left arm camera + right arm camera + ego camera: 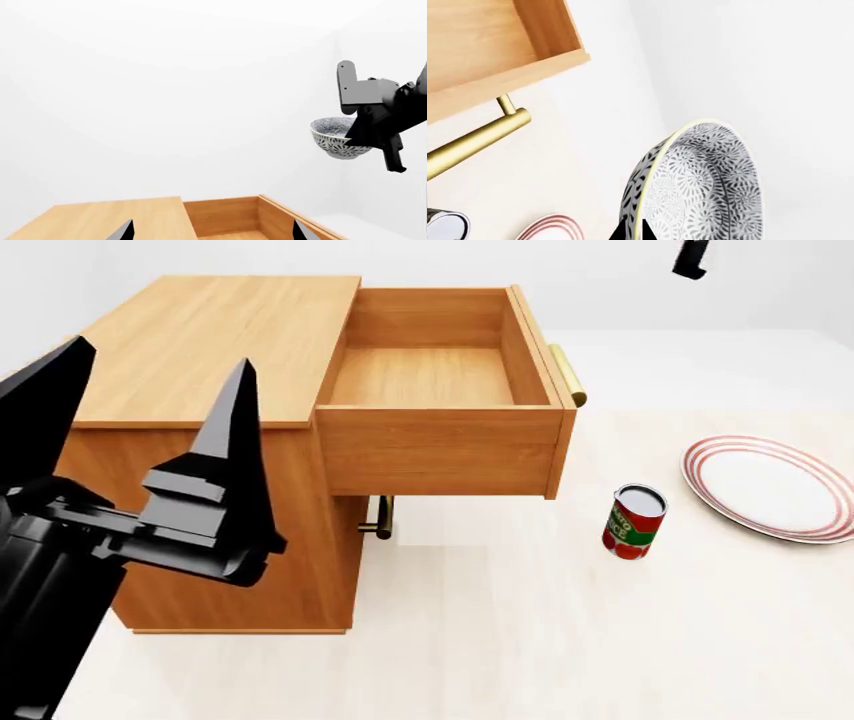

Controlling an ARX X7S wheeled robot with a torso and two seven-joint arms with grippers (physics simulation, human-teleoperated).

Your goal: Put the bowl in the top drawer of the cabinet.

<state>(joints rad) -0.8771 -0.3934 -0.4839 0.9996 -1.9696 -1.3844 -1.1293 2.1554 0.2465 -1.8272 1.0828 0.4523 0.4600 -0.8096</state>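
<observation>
The blue-grey speckled bowl (330, 137) hangs in the air, and my right gripper (358, 134) is shut on its rim. The right wrist view has the bowl (707, 185) close up and tilted, its rim pinched by the right gripper (635, 231). In the head view the bowl is out of frame; only a tip of the right gripper (690, 258) shows at the top. The cabinet (214, 330) stands at the left, its top drawer (434, 450) pulled out and nothing in it. My left gripper (147, 430) hovers open in front of the cabinet, holding nothing.
A red can (633, 523) stands on the white floor right of the drawer. Further right lies a white plate with red rim rings (774, 488). The top drawer's brass handle (567, 375) juts out to the right. The lower drawer's handle (383, 517) sits beneath the open drawer.
</observation>
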